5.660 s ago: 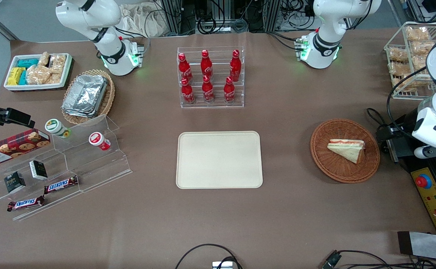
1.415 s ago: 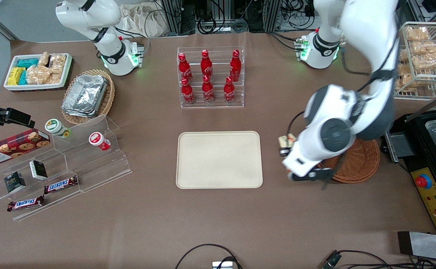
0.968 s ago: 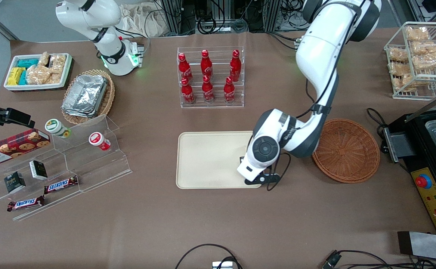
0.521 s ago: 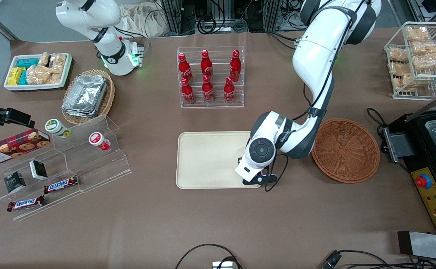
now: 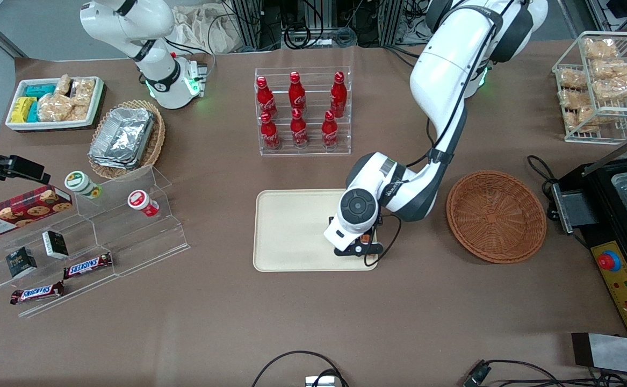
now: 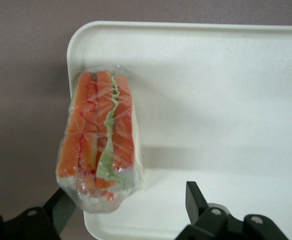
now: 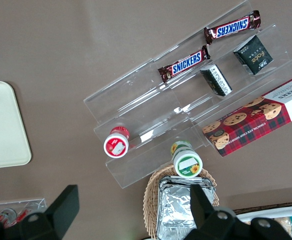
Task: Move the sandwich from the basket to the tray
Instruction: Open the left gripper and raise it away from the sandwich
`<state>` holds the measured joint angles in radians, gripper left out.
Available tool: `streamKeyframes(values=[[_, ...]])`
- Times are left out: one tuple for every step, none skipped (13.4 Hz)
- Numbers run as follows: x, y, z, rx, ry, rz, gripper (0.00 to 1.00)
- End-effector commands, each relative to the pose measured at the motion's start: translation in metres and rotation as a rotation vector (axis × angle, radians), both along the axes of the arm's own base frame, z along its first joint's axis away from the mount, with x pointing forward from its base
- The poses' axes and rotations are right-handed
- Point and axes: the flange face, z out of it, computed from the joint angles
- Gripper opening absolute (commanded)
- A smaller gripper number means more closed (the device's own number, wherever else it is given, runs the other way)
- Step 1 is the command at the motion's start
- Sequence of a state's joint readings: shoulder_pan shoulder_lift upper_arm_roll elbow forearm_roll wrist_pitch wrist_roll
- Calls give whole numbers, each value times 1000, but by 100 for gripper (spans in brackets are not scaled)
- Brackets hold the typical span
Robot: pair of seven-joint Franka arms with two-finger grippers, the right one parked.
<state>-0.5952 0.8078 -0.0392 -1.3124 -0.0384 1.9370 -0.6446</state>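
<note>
Sandwich [image 6: 102, 142] | beside one jaw, apparently released | over tray [image 6: 225, 100] corner

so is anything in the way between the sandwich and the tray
Nothing visible. The sandwich is already at the tray rim, at the end toward the working arm, with only bare tray surface beside it. The gripper hangs directly above it.

hand [image 6: 128, 210] above sandwich [image 6: 102, 140] on tray [image 6: 225, 95]

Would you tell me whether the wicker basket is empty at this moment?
Empty: the basket shows only bare weave. The sandwich sits on the tray below the open gripper.
</note>
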Motion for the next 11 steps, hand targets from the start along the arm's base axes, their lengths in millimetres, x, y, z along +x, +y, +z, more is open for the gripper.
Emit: streamKeyframes(values=[[-5, 7, 39, 19, 16, 7, 99], [-8, 14, 60, 49, 28, -6, 100], [-10, 23, 83, 62, 42, -1, 99], [-14, 34, 109, 74, 62, -2, 100], [-15, 51, 135, 84, 71, 15, 100], [-21, 64, 157, 83, 68, 24, 100], [-29, 82, 171, 89, 65, 39, 100], [-37, 104, 184, 120, 47, 42, 100], [-49, 123, 197, 147, 28, 37, 100], [-58, 139, 211, 147, 9, 29, 100], [-62, 160, 223, 141, 3, 43, 100]])
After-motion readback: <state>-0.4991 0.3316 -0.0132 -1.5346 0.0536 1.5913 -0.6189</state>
